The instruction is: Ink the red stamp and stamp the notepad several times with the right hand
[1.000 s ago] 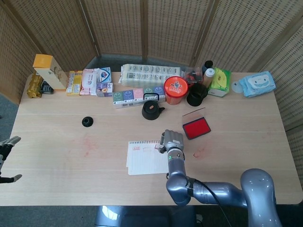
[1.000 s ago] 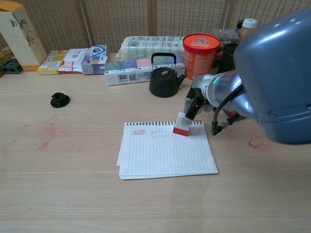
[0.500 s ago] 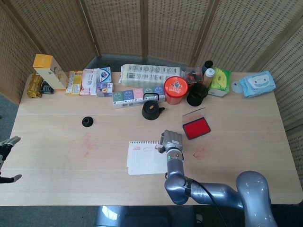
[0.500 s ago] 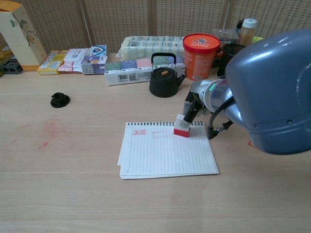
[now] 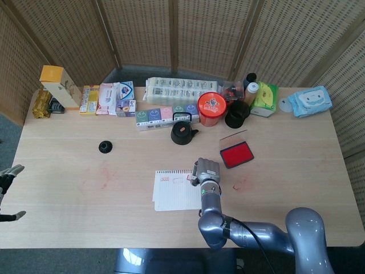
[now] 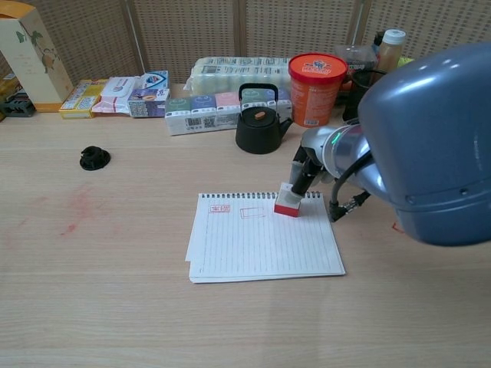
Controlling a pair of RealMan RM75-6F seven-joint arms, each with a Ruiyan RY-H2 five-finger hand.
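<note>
The right hand (image 6: 307, 170) grips the red stamp (image 6: 288, 202), which sits on the notepad (image 6: 261, 245) at its top edge. Two red prints lie left of the stamp. The left hand (image 5: 7, 182), far left of the notepad, has its fingers apart.

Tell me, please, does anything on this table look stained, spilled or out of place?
Yes. Reddish smears mark the light wooden table at its left part, and a small red mark lies right of the white lined spiral notepad, below the open red ink pad. They look like stray ink. Nothing appears tipped over.
</note>
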